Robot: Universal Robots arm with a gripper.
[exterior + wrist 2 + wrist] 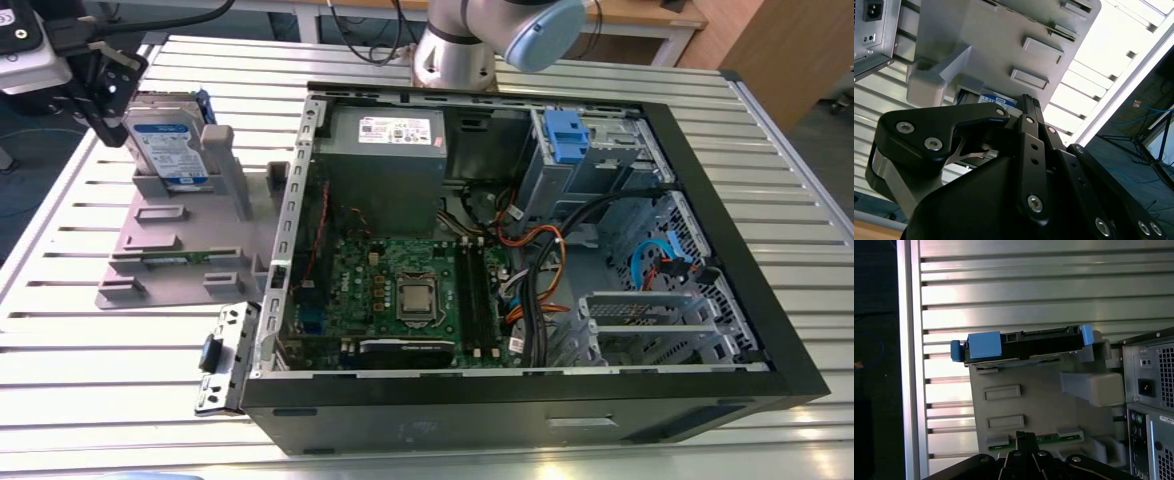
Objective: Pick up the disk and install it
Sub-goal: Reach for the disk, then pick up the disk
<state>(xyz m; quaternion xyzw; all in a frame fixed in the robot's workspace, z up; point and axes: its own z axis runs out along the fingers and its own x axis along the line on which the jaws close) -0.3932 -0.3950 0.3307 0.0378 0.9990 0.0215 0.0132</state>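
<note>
Disk (167, 145) upright in grey stand (174, 240), closed fingers (1022, 442) near, not touching

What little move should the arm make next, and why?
Probably ease the pincer closer to the disk. The disk stands upright in its grey holder outside the open computer case, and in the first wrist view the pincer sits apart from it.

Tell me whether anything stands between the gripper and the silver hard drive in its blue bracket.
Nothing visible does. In the exterior view the black gripper hangs close beside the blue-framed silver-grey hard drive, which stands upright in a grey plastic holder.
</note>
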